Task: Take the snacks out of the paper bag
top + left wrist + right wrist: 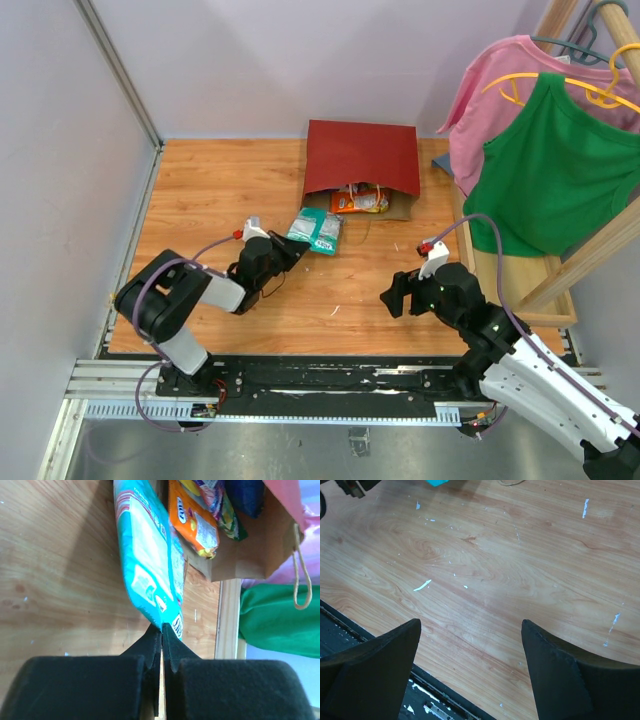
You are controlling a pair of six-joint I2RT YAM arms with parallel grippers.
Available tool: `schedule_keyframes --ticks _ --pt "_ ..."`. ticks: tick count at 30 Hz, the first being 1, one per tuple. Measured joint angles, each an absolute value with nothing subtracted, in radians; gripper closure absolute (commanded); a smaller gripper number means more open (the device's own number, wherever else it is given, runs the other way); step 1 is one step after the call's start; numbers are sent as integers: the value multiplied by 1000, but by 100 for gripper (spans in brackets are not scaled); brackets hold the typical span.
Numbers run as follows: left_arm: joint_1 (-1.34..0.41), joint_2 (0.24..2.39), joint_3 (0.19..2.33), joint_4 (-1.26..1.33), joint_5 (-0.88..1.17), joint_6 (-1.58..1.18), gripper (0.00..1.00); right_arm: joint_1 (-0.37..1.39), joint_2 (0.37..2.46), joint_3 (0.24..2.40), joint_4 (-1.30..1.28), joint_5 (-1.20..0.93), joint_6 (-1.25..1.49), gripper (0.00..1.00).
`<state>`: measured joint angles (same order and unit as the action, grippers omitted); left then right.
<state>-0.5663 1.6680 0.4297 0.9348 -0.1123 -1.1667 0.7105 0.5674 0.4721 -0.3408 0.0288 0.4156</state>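
Looked down on the wooden bench [520,555] — white flecks [422,585] scattered. Held the right tool [470,625] spread wide, only bare wood between the black fingers [380,665]. Caught a corner of a teal packet [439,482] at the top edge, a black rail [335,625] lower left.

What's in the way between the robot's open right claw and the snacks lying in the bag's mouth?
Nothing visible. Only bare wooden table lies between the right gripper and the orange packet in the paper bag's mouth. The teal packet, pinched by the left gripper, sits off to the side.
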Motion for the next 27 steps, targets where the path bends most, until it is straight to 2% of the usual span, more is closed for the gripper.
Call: schedule_keyframes --ticks 7,13,18,22,27 --pt "-566 1369 339 839 -149 -1159 99 710 568 472 -345 29 415 17" --pt "-543 961 331 544 -316 -1110 99 710 569 450 -345 27 415 17" --pt "-426 684 332 281 -414 -1071 99 710 579 440 -342 22 415 17" --pt "-309 575 333 90 -443 -1031 99 710 585 439 -341 10 415 17" --pt "-187 573 376 -73 -449 -965 100 711 585 438 -342 2 415 16"
